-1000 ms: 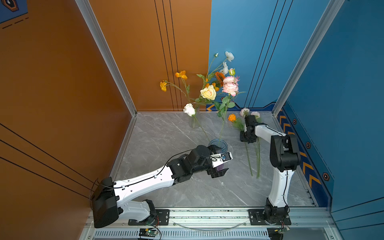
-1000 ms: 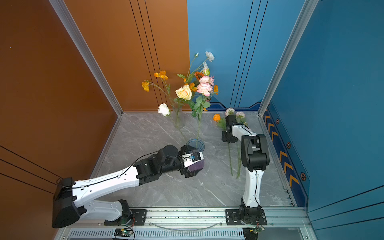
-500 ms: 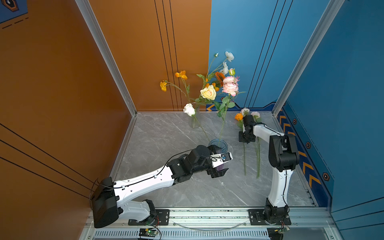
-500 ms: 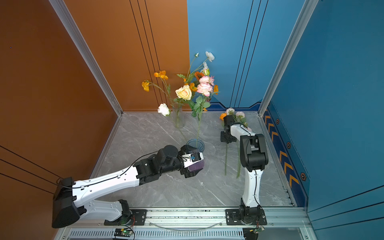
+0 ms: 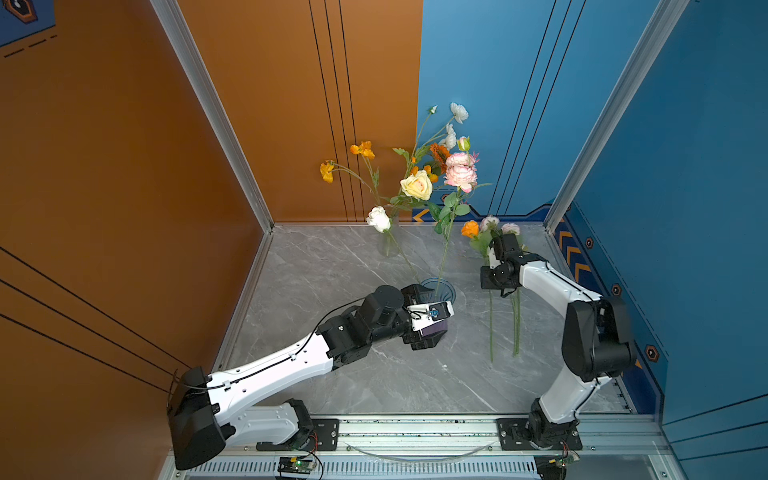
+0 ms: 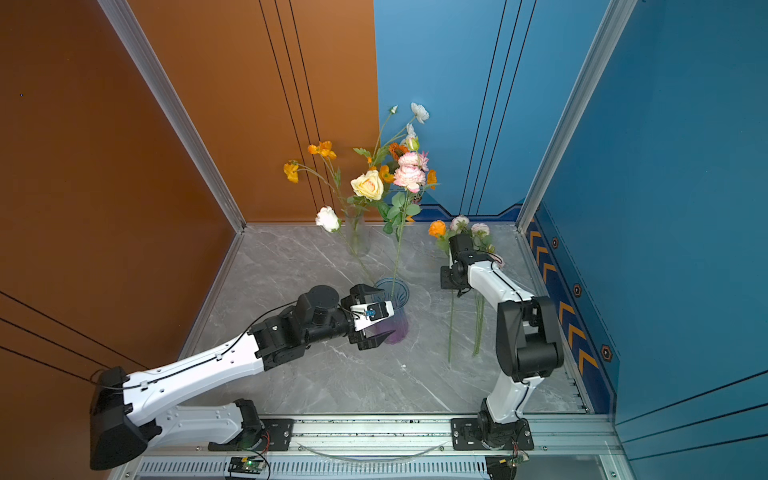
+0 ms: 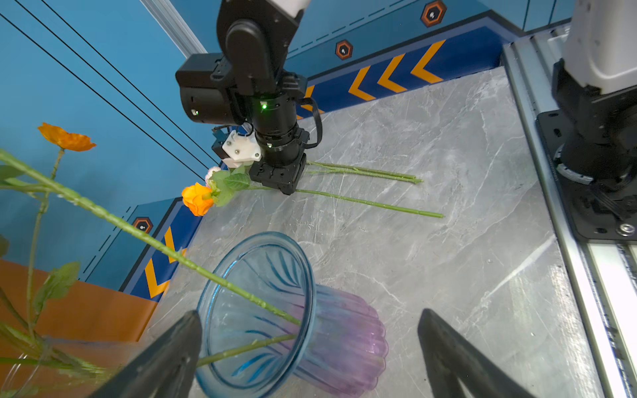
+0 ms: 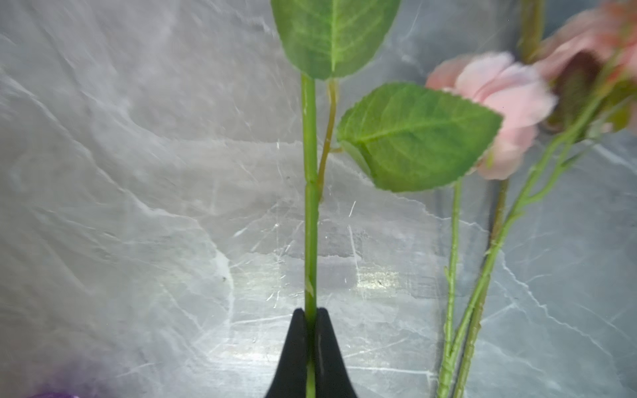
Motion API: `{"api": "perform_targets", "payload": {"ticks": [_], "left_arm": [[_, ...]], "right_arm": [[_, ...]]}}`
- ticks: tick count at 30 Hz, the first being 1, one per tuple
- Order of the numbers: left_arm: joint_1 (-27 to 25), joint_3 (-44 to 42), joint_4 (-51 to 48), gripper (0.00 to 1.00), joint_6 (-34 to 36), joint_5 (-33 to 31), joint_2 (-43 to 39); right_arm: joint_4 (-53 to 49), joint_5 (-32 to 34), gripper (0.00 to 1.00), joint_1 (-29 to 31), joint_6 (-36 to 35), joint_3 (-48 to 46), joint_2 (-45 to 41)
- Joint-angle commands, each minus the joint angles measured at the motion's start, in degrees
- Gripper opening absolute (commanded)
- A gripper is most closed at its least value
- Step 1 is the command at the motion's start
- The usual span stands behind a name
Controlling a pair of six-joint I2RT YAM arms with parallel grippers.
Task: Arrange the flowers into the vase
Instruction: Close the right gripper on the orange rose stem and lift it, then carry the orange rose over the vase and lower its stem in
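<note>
Toward the right of centre in both top views, the right pincer (image 5: 490, 270) is pressed onto the green stem of an orange flower (image 5: 470, 228), whose bloom points at the back wall. Just right of it, two pink flowers (image 5: 510, 228) lie on the grey surface (image 5: 353, 270) with their stems side by side. At centre frame the left pincer (image 5: 434, 320) stands spread around a blue-and-purple vase (image 6: 398, 330). This vase holds two long stems, a white rose (image 5: 378, 219) leaning left and a ruffled pink bloom (image 5: 460, 174). Above it in the frame, near the back wall, a clear vase (image 5: 388, 245) carries a cream rose (image 5: 417, 185), small orange blooms (image 5: 362, 149) and tall white blooms (image 5: 459, 112), all far taller than the glass.

Seen from the left wrist, the blue-and-purple vase is ribbed glass, blue at its flared rim and purple lower down, with two green stems crossing its mouth. The black fingers (image 7: 165, 358) stand wide: one is close by the rim, the other well apart from the purple wall. Beyond the vase, the right pincer meets the orange flower's stem just behind its leaves, and the cut end reaches out over the surface.

The right wrist shows the grip itself most closely. Two black fingertips (image 8: 296, 334) are closed with just the stem between them, toothed leaves (image 8: 413, 138) sit further up the stem, and a blurred pink flower lies beside it.
</note>
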Motion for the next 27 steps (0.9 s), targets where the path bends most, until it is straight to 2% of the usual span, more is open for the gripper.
{"api": "perform_targets", "payload": {"ticks": [1, 5, 11, 13, 17, 22, 27], "left_arm": [[2.37, -2.18, -0.18, 0.98, 3.04, 8.87, -4.01], [7.48, -1.17, -2.34, 0.98, 3.25, 12.85, -5.67], [14.86, -0.94, -2.37, 0.98, 1.93, 18.23, -8.36], [15.58, -0.62, -2.81, 0.98, 1.77, 19.37, -7.76], [15.54, 0.12, -4.81, 0.98, 2.43, 20.53, -5.96], [15.53, 0.17, -4.94, 0.98, 2.56, 20.43, -5.46], [15.45, 0.24, -5.24, 0.98, 2.77, 20.26, -5.72]], "right_arm": [[7.39, -4.56, 0.0, -0.29, 6.4, -7.18, -9.23], [13.53, -2.74, 0.0, -0.56, 13.44, -14.81, -21.23], [19.2, 6.59, 0.0, 1.92, 21.97, -16.29, -36.32], [20.61, 11.28, 0.0, 5.16, 21.57, -14.57, -39.39], [22.14, 18.92, 0.0, 12.18, 15.14, -8.19, -42.59], [25.61, 19.52, 0.0, 15.69, 13.53, -3.31, -44.18], [28.81, 21.66, 0.0, 19.22, 12.48, -1.64, -41.93]]}}
